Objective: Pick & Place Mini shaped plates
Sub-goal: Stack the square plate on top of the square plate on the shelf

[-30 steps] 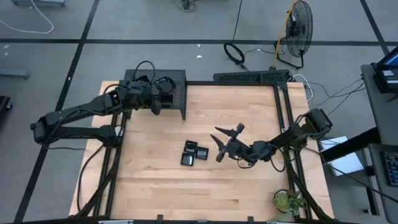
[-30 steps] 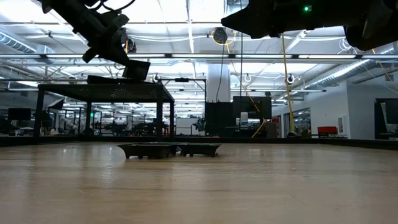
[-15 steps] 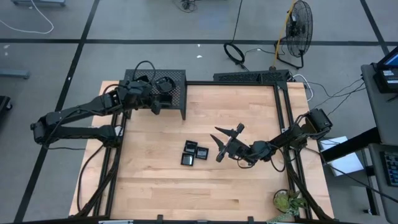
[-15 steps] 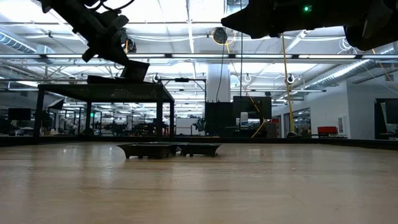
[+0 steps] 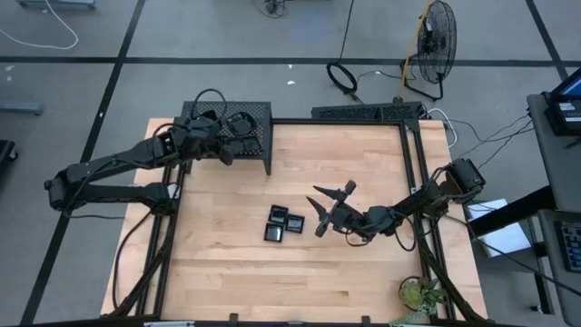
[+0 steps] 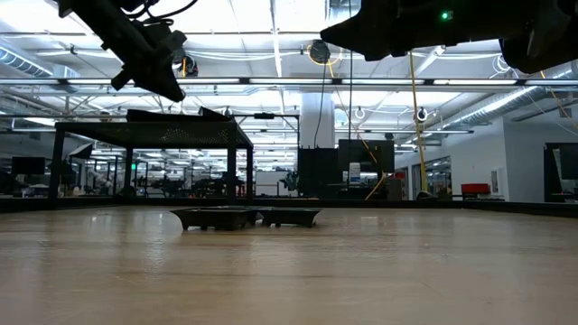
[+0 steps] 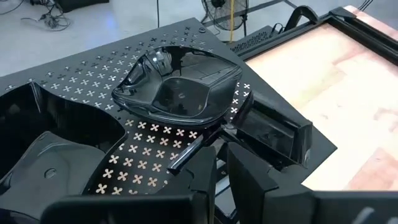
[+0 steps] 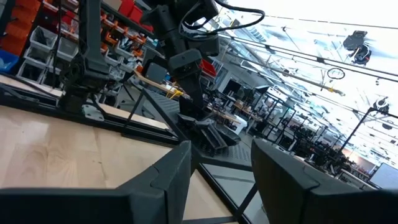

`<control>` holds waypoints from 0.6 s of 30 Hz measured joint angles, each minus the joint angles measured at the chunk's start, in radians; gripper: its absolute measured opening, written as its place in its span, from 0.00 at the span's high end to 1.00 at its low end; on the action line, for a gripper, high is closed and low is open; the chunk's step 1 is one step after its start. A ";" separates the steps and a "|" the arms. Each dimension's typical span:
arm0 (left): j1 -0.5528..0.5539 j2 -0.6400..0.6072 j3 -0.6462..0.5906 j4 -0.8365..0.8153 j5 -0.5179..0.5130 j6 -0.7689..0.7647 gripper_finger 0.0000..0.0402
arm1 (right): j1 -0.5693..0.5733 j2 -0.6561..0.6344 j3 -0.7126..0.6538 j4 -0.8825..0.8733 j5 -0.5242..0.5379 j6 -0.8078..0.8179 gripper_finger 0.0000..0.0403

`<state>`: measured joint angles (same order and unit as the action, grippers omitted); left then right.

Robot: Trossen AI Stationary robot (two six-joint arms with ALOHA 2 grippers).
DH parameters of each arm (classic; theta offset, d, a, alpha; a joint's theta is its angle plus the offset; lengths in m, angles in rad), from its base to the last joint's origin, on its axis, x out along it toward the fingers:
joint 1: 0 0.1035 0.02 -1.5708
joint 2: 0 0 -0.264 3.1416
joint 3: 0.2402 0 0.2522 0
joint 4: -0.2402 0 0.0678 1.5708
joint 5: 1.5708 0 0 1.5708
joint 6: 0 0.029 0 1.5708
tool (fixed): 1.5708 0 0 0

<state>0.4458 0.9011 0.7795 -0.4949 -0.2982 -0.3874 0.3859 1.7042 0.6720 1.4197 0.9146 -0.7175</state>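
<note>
- The rack (image 5: 238, 127) sits at the table's (image 5: 363, 272) far left corner; plates on its top look dark on dark from above.
- Close up, a leaf plate (image 7: 180, 90) and a square plate (image 7: 270, 130) lie on it.
- The left gripper (image 7: 217, 168) hangs just over them, jaws a little apart, holding nothing.
- Three plates (image 5: 281, 222) lie mid-table.
- The right gripper (image 5: 329, 202) waits beside them, open and empty.

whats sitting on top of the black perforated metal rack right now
In the left wrist view, the black perforated metal rack carries a glossy black leaf-shaped dish, a small square black dish at its corner, and a larger black dish beside them. The left gripper hides the rack's nearest part.
</note>
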 joint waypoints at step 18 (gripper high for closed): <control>-0.262 0.114 0.056 0.198 0.238 0.066 0.68 | -0.013 0.000 0.000 -0.025 -0.003 0.069 0.61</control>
<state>0.1837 1.0153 0.8358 -0.2971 -0.0600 -0.3213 0.3725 1.7039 0.6716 1.3949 0.9119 -0.6486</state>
